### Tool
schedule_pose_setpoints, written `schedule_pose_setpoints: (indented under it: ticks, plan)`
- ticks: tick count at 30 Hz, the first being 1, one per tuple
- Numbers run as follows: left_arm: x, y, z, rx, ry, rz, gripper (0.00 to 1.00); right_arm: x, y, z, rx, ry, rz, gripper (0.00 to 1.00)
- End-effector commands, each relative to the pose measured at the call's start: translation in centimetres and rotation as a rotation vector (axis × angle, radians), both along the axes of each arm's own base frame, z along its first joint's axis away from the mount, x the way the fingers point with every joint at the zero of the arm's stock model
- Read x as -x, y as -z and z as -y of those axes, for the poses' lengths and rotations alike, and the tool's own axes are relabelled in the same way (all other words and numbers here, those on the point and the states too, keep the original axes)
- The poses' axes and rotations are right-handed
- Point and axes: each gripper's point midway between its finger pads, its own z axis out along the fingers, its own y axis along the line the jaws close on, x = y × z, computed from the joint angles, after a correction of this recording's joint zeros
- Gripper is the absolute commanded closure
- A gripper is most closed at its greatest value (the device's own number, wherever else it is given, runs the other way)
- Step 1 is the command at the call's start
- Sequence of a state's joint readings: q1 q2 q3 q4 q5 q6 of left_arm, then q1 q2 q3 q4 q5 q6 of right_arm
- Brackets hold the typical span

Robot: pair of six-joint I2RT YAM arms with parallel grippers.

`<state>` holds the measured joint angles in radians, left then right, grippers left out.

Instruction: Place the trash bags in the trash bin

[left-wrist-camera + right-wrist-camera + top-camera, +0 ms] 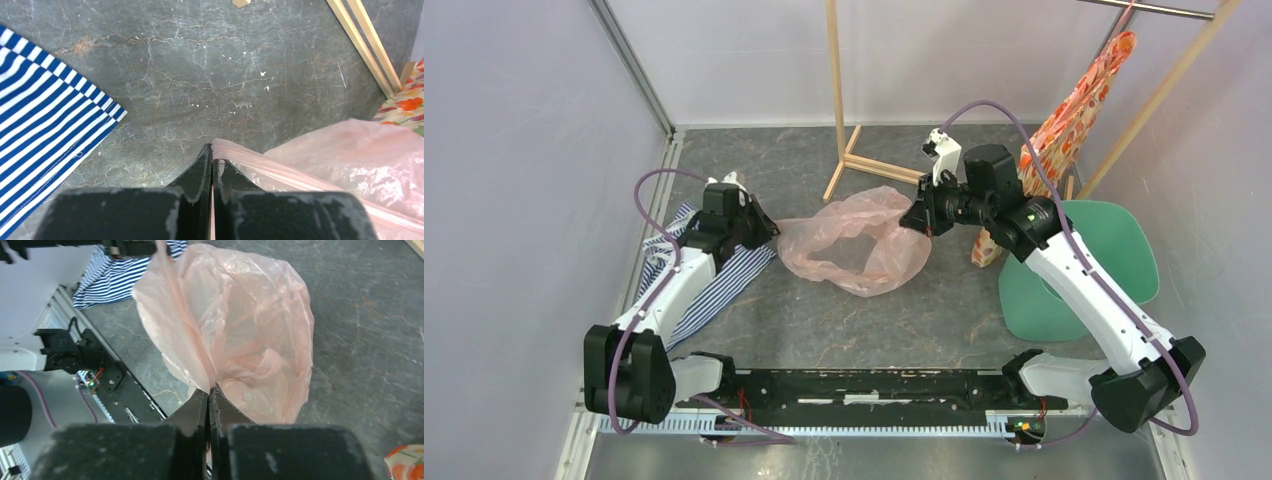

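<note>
The pale-pink translucent trash bag (854, 242) hangs stretched between my two grippers over the middle of the table. My left gripper (772, 232) is shut on the bag's left edge; in the left wrist view its jaws (212, 149) pinch a folded strip of the trash bag (350, 160). My right gripper (916, 218) is shut on the bag's right edge; in the right wrist view the trash bag (235, 325) spreads out from the closed tips (209, 391). The mint-green trash bin (1114, 265) sits at the right, behind and partly under the right arm.
A blue-white striped cloth (714, 280) lies under the left arm. A wooden rack (849, 120) stands at the back. An orange floral bag (1074, 110) hangs from a metal rod at the back right, just beyond the bin.
</note>
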<state>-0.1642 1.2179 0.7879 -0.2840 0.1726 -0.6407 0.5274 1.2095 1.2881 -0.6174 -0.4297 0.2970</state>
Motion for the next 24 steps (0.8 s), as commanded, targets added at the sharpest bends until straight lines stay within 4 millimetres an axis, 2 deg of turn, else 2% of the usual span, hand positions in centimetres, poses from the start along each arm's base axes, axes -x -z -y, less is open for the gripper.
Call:
schedule_pose_setpoints:
  ticks: [1,3,7,9,12,17,21,24]
  plan:
    - [0.0,-2.4,-0.7,-0.062,0.082,0.04,0.98,-1.5,1.8,3.4,0.16,0.129,0.047,0.88]
    - [0.6,-2.7,-0.3,-0.05,0.104,0.027,0.98,-1.9,2.1,4.2,0.205,0.155,0.07,0.65]
    - [2.0,-2.3,0.3,-0.016,0.137,-0.006,0.98,-1.4,-0.4,2.8,0.202,0.164,0.17,0.43]
    - [2.7,-2.2,0.7,0.011,0.151,-0.012,0.98,-0.8,-0.9,1.7,0.226,0.167,0.204,0.38]
    - [3.5,-2.1,1.1,0.033,0.163,-0.022,0.98,0.6,-0.5,-0.4,0.245,0.154,0.231,0.34]
    - [4.5,-3.0,1.9,0.09,0.179,-0.015,0.98,3.8,1.0,-6.3,0.114,0.06,0.246,0.34]
    - [5.3,-3.9,2.8,0.128,0.206,-0.004,0.98,4.5,2.0,-10.6,0.042,-0.003,0.281,0.22]
    - [5.8,-4.2,3.3,0.14,0.223,-0.012,0.98,4.4,2.5,-13.3,0.003,-0.058,0.265,0.19]
